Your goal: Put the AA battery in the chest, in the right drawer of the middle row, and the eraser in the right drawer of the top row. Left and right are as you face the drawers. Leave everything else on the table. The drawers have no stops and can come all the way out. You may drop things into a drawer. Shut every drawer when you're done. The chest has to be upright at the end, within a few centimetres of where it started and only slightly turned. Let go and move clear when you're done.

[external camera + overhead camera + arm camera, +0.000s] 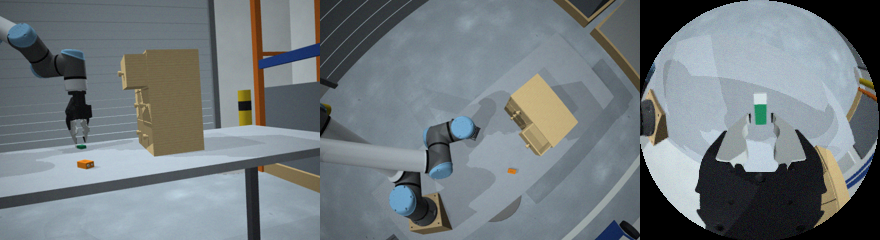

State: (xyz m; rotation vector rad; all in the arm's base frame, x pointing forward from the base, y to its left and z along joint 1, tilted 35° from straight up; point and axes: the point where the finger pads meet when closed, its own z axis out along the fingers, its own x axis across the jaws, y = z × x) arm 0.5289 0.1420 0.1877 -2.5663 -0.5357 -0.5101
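Observation:
My gripper [80,141] [760,113] points down, its fingers partly open with nothing held. The eraser [81,146] [760,113], a green block with a white end, lies on the table just below the fingertips, and in the wrist view it lines up with the gap between them. The pale wooden chest [543,108] [175,103] stands upright. Its top-row right drawer [530,141] [135,71] is pulled well out, and no object shows in it. The other drawers look shut or nearly so; shadow makes this hard to tell. The AA battery is not visible.
An orange block [511,171] [85,164] with two silvery round spots lies on the table, nearer the table's long edge than the eraser. The open drawer overhangs the table in front of the chest, with its knob [527,146] [120,73] facing out.

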